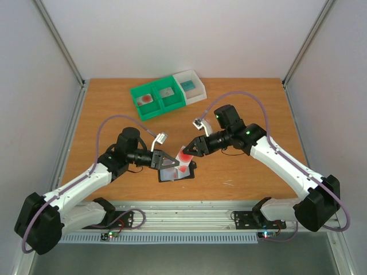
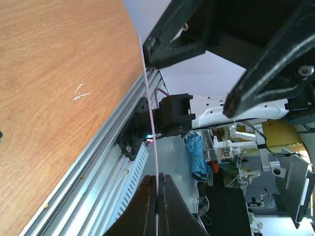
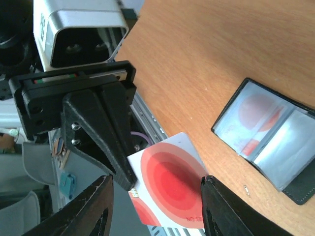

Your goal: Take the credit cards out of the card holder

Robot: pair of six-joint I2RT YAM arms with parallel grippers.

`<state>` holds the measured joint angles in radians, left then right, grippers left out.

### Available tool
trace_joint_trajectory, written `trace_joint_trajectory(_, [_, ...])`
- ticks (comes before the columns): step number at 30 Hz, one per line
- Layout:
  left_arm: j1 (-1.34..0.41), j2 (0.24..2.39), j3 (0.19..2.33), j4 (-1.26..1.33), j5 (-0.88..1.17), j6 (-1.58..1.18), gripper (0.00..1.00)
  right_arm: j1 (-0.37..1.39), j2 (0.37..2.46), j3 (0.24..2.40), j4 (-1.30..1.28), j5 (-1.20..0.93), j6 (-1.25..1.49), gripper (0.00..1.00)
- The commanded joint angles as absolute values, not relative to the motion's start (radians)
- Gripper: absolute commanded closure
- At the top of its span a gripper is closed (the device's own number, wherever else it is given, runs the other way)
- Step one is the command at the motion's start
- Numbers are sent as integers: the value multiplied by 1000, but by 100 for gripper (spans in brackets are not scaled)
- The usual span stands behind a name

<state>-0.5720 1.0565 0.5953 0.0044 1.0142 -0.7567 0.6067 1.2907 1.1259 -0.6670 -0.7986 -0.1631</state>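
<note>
- One credit card (image 3: pixel 170 179), red-ringed, is held up off the table (image 1: pixel 252 103). The left gripper (image 2: pixel 157 184) reaches in from 9 o'clock, its jaws clamped tight on one corner.
- At the card's 6 o'clock the card holder (image 3: pixel 275 132) lies open, with a second card (image 3: pixel 258 110) showing through a pocket.
- At 1 o'clock the right gripper (image 1: pixel 188 150) straddles the card, partly open and gripping nothing.
- Likely light, stiff and slick, so pinch both faces near the free edge.

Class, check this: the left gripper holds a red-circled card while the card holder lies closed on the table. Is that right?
No: the card holder lies open, pockets showing, in the right wrist view. The left gripper does hold the red-circled card.
</note>
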Motion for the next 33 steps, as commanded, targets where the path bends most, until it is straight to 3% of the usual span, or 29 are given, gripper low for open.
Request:
trace_joint_trajectory(1, [-580,1033,586,71,1040,-760,100,580,1273,1161,-689,-767,-168,48])
trace_joint_trajectory(11, [-584,1037,577,90,1043,-766,100,580,1305,1157,-694,-791,-179,44])
trace_joint_trajectory(15, [-583,1037,581,94,1045,-768,100,579,1312,1149,-676,-828,-181,54])
trace_joint_trajectory(20, [-584,1043,580,89,1045,-764,100,577,1310,1135,-647,-852,-173,75])
trace_joint_trajectory(27, [-585,1028,582,83,1041,-767,99,561,1305,1103,-596,-920,-146,97])
trace_joint_trajectory(30, [-584,1018,590,52,1022,-760,92,556,1291,1084,-552,-941,-110,99])
trace_joint_trajectory(33, [-584,996,607,-20,973,-744,73,550,1266,1056,-491,-943,-47,99])
